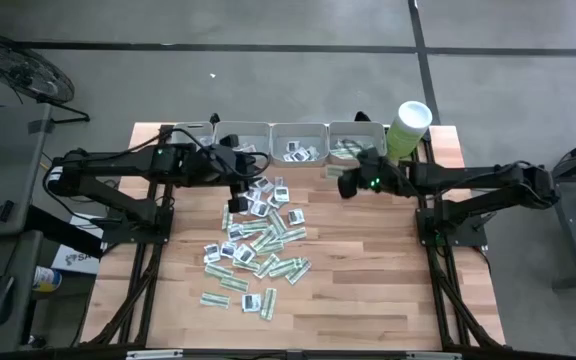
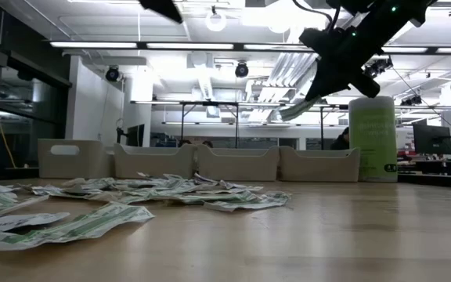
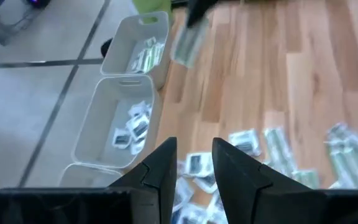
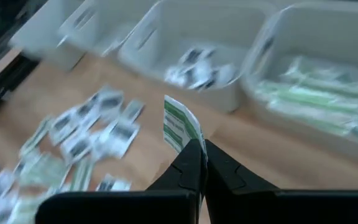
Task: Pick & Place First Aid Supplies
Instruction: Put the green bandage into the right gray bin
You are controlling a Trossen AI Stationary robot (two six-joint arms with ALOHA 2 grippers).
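Many first aid supplies, pale green-white strips and squarish white sachets, lie flat and scattered on the middle of the wooden table. My left gripper hangs open above the pile's far end, and its fingers have nothing between them. My right gripper is in the air near the far trays, shut on one green-white strip. In the low view that strip is well above the table. My right gripper pinches the strip by one end between its two fingertips. The fingers slant downward, coming from the table's right side. The rest of the strip sticks out beyond the fingertips, slightly bent and lifted clear of the table.
Several grey trays line the far edge. One tray holds white sachets, and the one to its right holds green strips. A tall pale green tub stands at the far right. Bare wood lies near the table's front and right.
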